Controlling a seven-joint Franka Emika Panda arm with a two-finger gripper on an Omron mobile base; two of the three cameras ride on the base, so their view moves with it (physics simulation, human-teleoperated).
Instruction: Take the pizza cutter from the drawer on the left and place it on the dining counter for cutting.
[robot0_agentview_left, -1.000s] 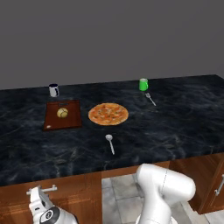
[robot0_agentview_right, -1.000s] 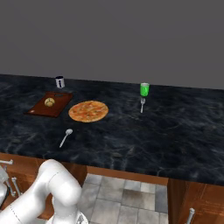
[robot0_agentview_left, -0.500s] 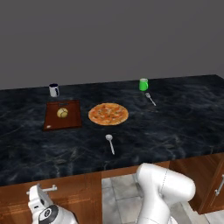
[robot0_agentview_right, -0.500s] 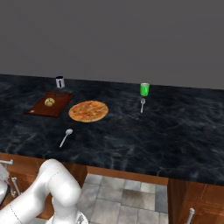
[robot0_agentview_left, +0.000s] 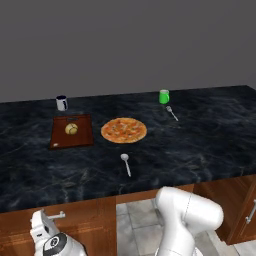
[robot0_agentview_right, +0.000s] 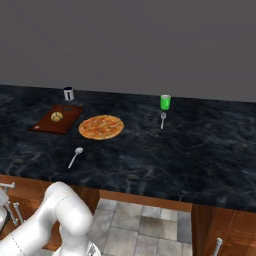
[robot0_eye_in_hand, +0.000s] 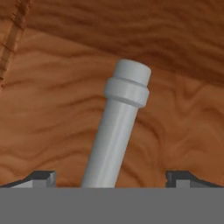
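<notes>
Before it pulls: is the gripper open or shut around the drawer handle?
Open: the gripper has its fingertips wide apart, with the silver handle between them, untouched.

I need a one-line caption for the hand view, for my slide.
Open gripper straddling the silver bar handle of the wooden drawer, fingertips on either side, not yet closed.

- A long black marble-look dining counter (robot0_agentview_left: 210, 145) with pale grey veins is carried on reddish-brown wood cabinets.
- A brown cutting board (robot0_agentview_left: 71, 131) is laid toward its left end, a white mug (robot0_agentview_left: 61, 103) at the back edge.
- A round pizza (robot0_agentview_left: 124, 130) is set centrally, a white spoon (robot0_agentview_left: 126, 163) nearer the front edge.
- A green cup (robot0_agentview_left: 164, 96) and silver fork (robot0_agentview_left: 172, 112) are placed farther right.
</notes>
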